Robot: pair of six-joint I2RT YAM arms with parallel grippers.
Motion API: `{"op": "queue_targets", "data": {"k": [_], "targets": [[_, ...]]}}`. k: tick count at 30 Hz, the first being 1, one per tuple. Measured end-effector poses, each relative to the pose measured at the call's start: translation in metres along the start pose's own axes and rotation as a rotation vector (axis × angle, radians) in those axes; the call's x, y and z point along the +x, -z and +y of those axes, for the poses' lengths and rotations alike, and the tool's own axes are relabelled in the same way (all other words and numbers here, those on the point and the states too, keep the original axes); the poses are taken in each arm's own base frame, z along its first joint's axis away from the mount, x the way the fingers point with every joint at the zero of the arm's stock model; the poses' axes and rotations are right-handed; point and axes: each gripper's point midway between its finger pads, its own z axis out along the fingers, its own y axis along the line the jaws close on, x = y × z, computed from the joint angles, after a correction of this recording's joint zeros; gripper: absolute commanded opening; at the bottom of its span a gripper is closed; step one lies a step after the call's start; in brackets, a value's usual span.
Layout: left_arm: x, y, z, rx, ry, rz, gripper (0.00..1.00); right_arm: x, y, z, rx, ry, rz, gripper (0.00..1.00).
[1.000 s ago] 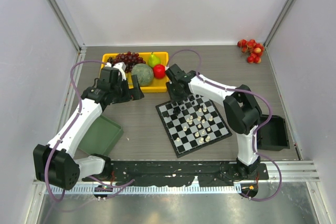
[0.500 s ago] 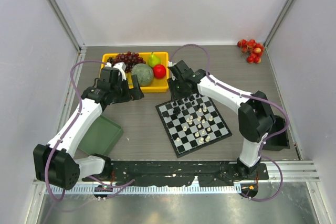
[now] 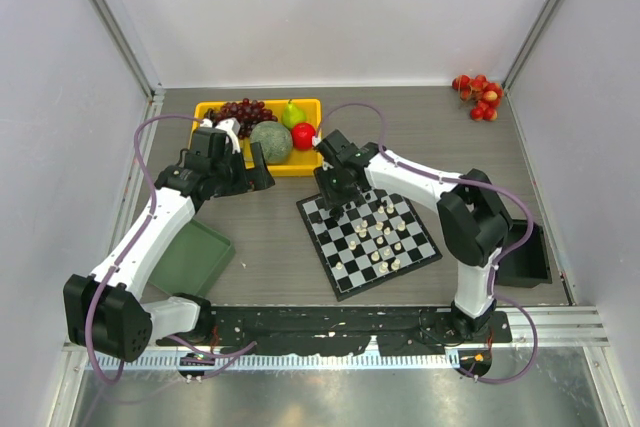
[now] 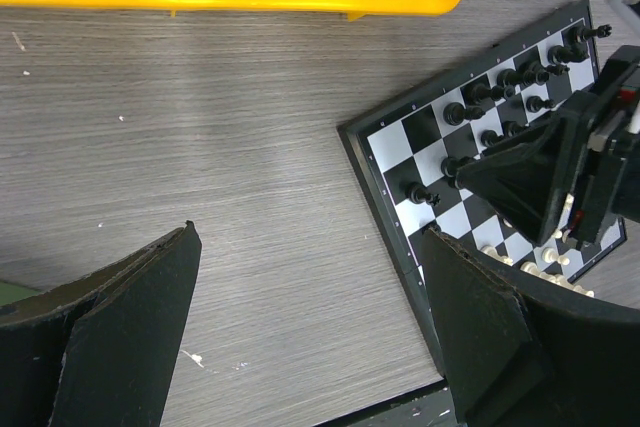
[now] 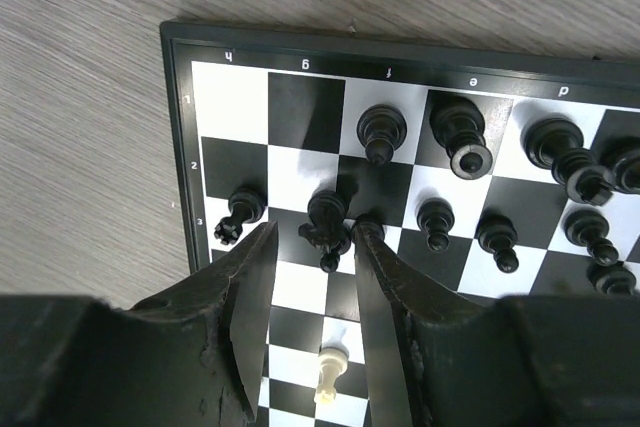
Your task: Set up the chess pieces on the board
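The board (image 3: 345,269) lies slanted at the table's middle, with black chess pieces (image 3: 385,205) on its far side and cream-white ones (image 3: 384,253) on its near right. My right gripper (image 3: 335,195) hangs over the board's far-left corner. In the right wrist view it (image 5: 312,232) is open, its fingers either side of a black piece (image 5: 327,219). Other black pieces (image 5: 455,137) stand beyond it and a white piece (image 5: 332,367) stands below it. My left gripper (image 4: 310,237) is wide open and empty over bare table, left of the board (image 4: 375,187).
A yellow tray (image 3: 290,169) behind the board holds dark grapes (image 3: 240,110), a pear (image 3: 292,114), a melon (image 3: 270,140) and a red apple (image 3: 303,135). A green tray (image 3: 195,257) lies near left. A black box (image 3: 522,252) sits at right. Red fruit (image 3: 478,95) lies far right.
My right gripper was beside the yellow tray, then moved over the board's far-left corner. The left arm has not moved.
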Motion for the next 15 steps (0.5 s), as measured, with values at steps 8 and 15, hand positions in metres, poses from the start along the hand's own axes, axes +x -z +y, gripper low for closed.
{"op": "queue_targets", "data": {"k": [8, 15], "targets": [[0.0, 0.0, 0.0, 0.0, 0.0, 0.0, 1.0, 0.008, -0.013, -0.003, 0.019, 0.008, 0.04, 0.41], [0.001, 0.0, 0.0, -0.001, 0.0, 0.001, 1.0, 0.005, -0.014, -0.004, 0.023, 0.016, 0.039, 0.37]]}}
